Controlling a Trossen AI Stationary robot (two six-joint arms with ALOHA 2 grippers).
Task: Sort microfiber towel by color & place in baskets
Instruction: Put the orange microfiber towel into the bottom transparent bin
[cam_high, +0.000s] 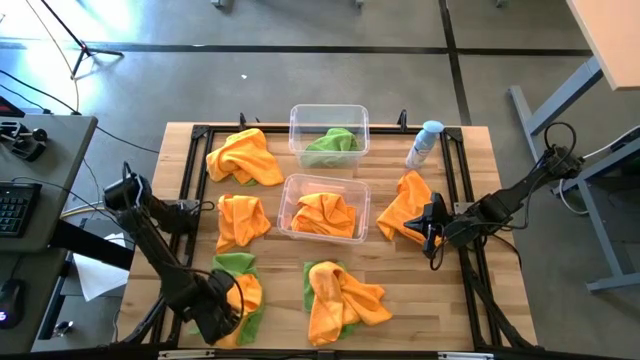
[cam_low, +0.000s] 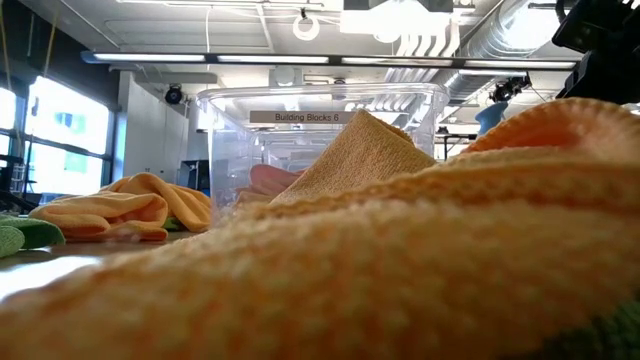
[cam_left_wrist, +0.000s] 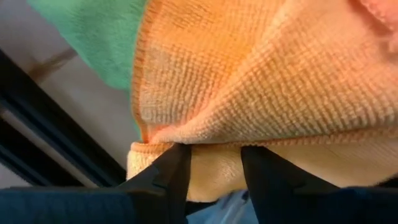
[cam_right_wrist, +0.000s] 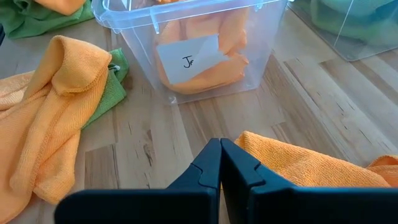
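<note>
The left gripper (cam_left_wrist: 214, 165) is at the table's near left corner, its dark fingers (cam_left_wrist: 171, 174) pinching a fold of a soft orange microfibre towel (cam_high: 246, 292) that lies over a lime green towel (cam_high: 232, 264); how much cloth sits between them is hard to judge. From that pinch, the nearer clear plastic basket holding orange cloths (cam_high: 287, 192) lies ahead and inward, toward the table's middle, so the left arm is nearest this towel. Farther off, the second clear basket (cam_high: 297, 118) holds a green cloth. The right gripper (cam_right_wrist: 220, 163), fingers together and empty, waits beside an orange towel on the right (cam_high: 405, 205).

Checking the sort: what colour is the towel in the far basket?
Lime green towel, in the far basket; clearest in the high view.
</note>
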